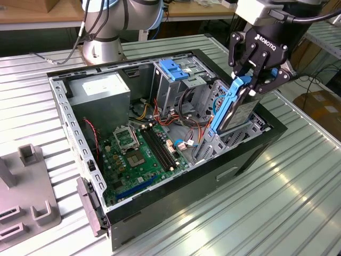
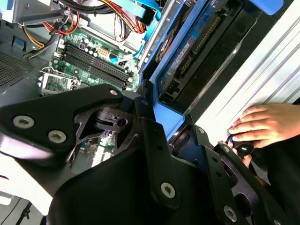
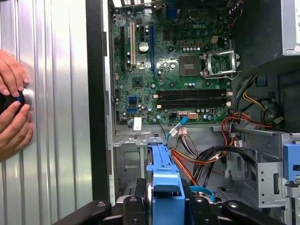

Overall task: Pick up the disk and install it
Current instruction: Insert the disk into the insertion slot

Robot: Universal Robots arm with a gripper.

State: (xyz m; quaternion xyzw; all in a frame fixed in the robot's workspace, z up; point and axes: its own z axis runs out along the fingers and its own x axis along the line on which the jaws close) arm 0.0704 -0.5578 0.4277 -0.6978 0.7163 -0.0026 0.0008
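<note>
Risks jamming a blue rail (image 1: 226, 104) on the drive bay (image 1: 205, 146) edge or snagging orange cables (image 1: 189, 120) just beside, given the tilted, on-edge disk (image 1: 241, 114) clamped by its upper end in gripper (image 1: 253, 84) over the case (image 1: 176, 197) corner at the exterior view's right; reaches steeply down from above, arm base (image 1: 104, 32) far behind.

One computer case (image 1: 176, 192), one disk (image 1: 242, 113), one claw (image 1: 256, 72), two hands.
On the tabletop (image 1: 277, 213) I count one computer case and one grey fixture block (image 1: 26, 208). Inside the case there is one motherboard (image 1: 138, 160) with one processor socket (image 3: 218, 63) and four long memory slots (image 3: 192, 98), also one grey power supply box (image 1: 101, 88) and one blue latch (image 1: 171, 69) on the drive cage. There is one robot arm (image 1: 114, 21). In the first wrist view the person shows one hand (image 3: 10, 72) and a second hand (image 3: 14, 126).
</note>
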